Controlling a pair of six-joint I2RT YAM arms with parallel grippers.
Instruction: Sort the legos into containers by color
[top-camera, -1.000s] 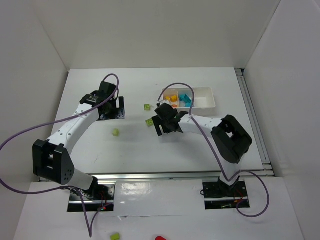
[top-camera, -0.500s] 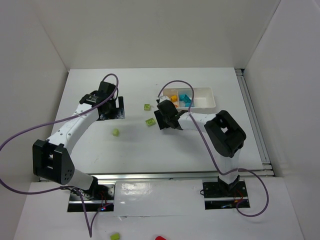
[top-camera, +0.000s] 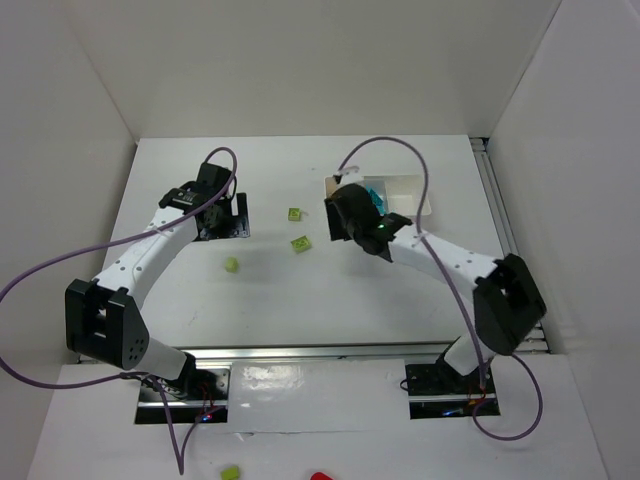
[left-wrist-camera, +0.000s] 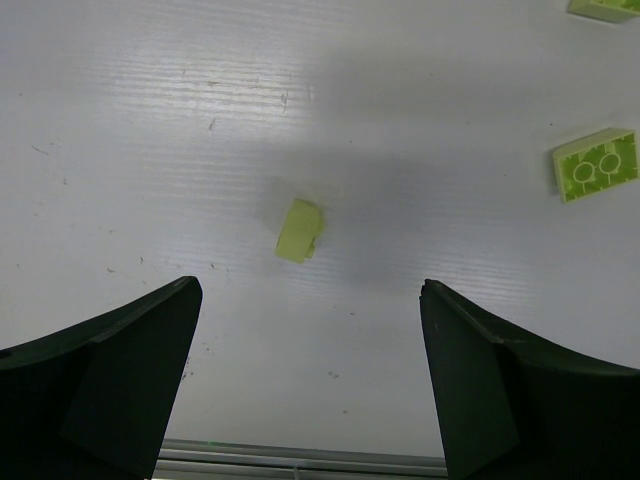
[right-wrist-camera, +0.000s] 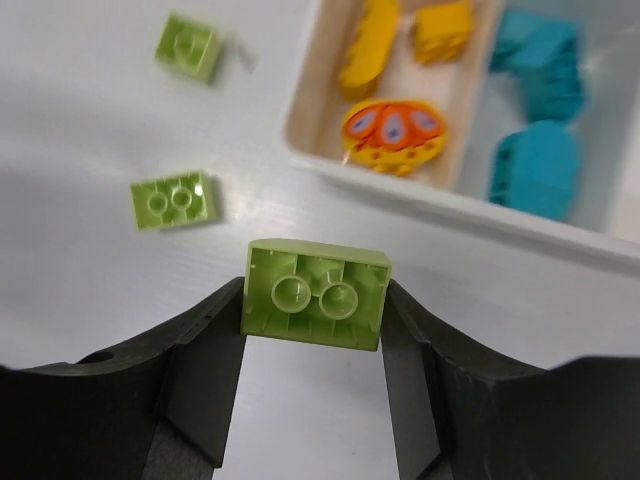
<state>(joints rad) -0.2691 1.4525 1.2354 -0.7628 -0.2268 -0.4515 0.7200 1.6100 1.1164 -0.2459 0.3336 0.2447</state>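
1. Top view: my right gripper (top-camera: 347, 213) hung over the left end of the tray (top-camera: 418, 197) and hid that end. A bit of cyan showed beside it.
2. Three green pieces lay loose on the table (top-camera: 180, 290): the far brick (top-camera: 295, 213) and near brick (top-camera: 301, 243) left of the tray, and the small piece (top-camera: 231, 265) further left. My left gripper (top-camera: 222, 213) sat well apart from the tray.
3. A second earlier my right gripper had been just beside the near brick. Since then it had gone up and right to the tray, with the elbow swung out to the right. My left arm and the loose pieces had not moved.
4. Left wrist: my left gripper (left-wrist-camera: 310, 380) was spread wide and held nothing. The small piece (left-wrist-camera: 299, 230) lay on the table between and beyond the fingers. The near brick (left-wrist-camera: 596, 165) lay studs-down at the right, and the far brick (left-wrist-camera: 605, 8) was cut off by the top edge.
5. Right wrist: my right gripper (right-wrist-camera: 316, 335) pinched the held brick (right-wrist-camera: 316, 293), hollow side toward the camera, just short of the tray (right-wrist-camera: 300, 130) wall.
6. The left compartment held two yellow bricks (right-wrist-camera: 445, 28) and an orange oval (right-wrist-camera: 393, 133) printed with blue drop shapes. The next compartment held cyan bricks (right-wrist-camera: 535, 170).
7. The far brick (right-wrist-camera: 188, 46) and near brick (right-wrist-camera: 174, 200) lay left of the tray.
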